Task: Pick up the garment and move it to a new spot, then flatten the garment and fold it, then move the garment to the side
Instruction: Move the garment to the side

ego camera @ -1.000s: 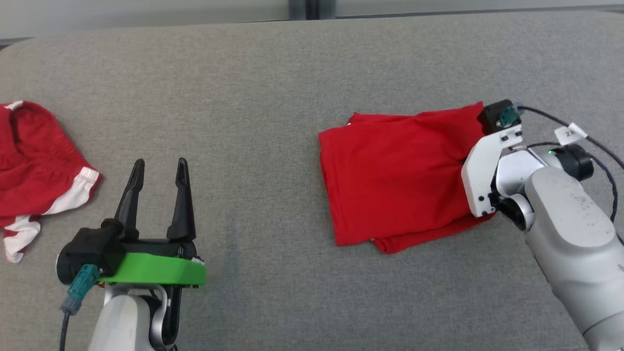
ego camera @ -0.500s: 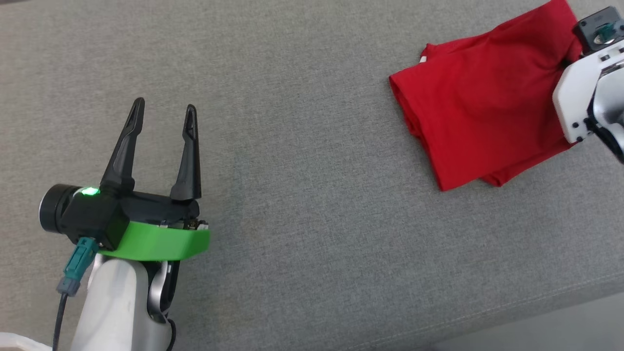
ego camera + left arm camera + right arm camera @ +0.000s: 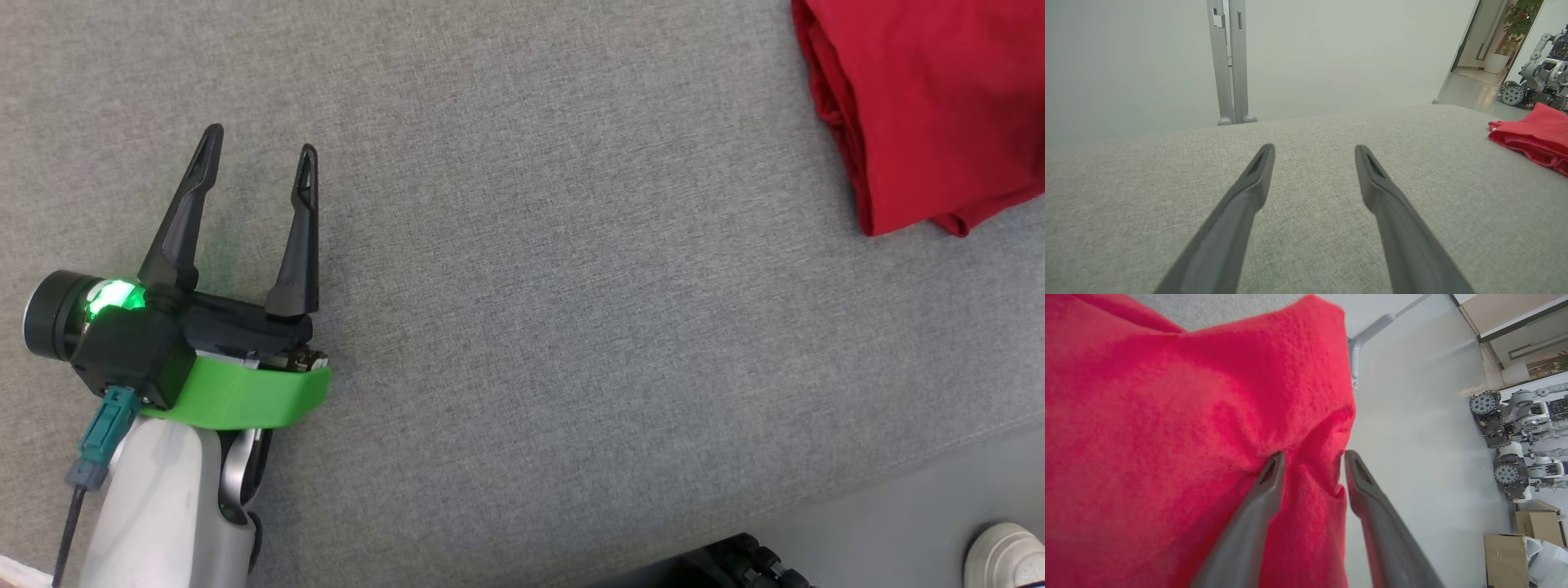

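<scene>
In the head view the left pincer (image 3: 260, 140) gapes wide and empty over the grey cushion (image 3: 571, 286), with the folded red garment (image 3: 939, 106) at the far right. The left wrist view shows the same wide gap. In the right wrist view the right pincer (image 3: 1314, 455) stands parted around a cloth ridge, which could snag as the pincer withdraws and undo the fold.

My red garment (image 3: 939, 106) lies folded on the grey cushion (image 3: 531, 245) to my right, one edge puckered into a ridge.
</scene>
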Robot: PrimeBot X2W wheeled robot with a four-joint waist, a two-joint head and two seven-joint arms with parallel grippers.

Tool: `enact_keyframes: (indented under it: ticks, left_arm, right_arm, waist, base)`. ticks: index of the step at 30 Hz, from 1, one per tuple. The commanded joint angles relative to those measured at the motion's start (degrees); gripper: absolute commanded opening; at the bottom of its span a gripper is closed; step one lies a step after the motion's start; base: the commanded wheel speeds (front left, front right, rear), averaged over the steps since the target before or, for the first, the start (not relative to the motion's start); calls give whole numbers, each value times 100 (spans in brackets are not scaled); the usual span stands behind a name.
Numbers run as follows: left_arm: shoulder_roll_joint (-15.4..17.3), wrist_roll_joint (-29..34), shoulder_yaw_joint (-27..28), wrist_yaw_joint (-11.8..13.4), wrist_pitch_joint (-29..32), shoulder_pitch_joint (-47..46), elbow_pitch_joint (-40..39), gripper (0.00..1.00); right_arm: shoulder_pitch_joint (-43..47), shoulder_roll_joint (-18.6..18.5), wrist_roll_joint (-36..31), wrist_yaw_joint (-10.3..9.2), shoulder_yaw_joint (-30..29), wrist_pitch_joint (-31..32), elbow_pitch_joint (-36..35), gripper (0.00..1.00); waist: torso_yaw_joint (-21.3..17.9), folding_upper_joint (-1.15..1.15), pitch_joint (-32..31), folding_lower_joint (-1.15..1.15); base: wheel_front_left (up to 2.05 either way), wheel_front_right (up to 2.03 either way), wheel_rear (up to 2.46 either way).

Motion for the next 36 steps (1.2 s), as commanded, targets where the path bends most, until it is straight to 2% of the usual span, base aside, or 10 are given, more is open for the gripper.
enact_keyframes:
  ticks: [1, 4, 8, 16, 19, 26, 36]
  left_arm:
    - [13, -1, 36, -14, -1, -88, -27, 100]
    - [-66, -33, 108, -14, -1, -68, -22, 100]
    - [-208, -104, 260, -14, -1, 63, 50, 100]
    - [-444, -202, 671, -14, -1, 513, 433, 100]
    - [-485, -227, 834, -14, 0, 719, 614, 100]
    - [-594, -249, 1145, -14, 0, 1200, 1019, 100]
    - [-644, -204, 1191, -15, -1, 1540, 1465, 100]
  right_arm:
    - [-111, 35, -106, -12, -144, -148, 55, 100]
    - [-92, 148, -364, -12, -338, -380, 149, 100]
    - [29, 334, -357, -12, -687, -769, 128, 100]
    - [776, 1106, 29, -11, -933, -1651, -356, 100]
    - [1168, 1422, 382, -11, -1027, -1880, -656, 100]
    - [2344, 2090, 846, -11, -793, -2052, -1549, 100]
    - [3694, 2595, 751, -11, -684, -2082, -2250, 100]
  waist:
    - [69, 0, 77, -1]
    - [170, 0, -36, -1]
    - [342, 0, -359, -1]
    - [647, 0, -1410, -1]
    - [699, 0, -1783, -1]
    - [768, 0, -2572, -1]
    - [882, 0, -3259, -1]
  base:
    - [0, 0, 0]
    - [0, 0, 0]
    - [0, 0, 0]
    - [0, 0, 0]
    - [0, 0, 0]
    - [0, 0, 0]
    - [0, 0, 0]
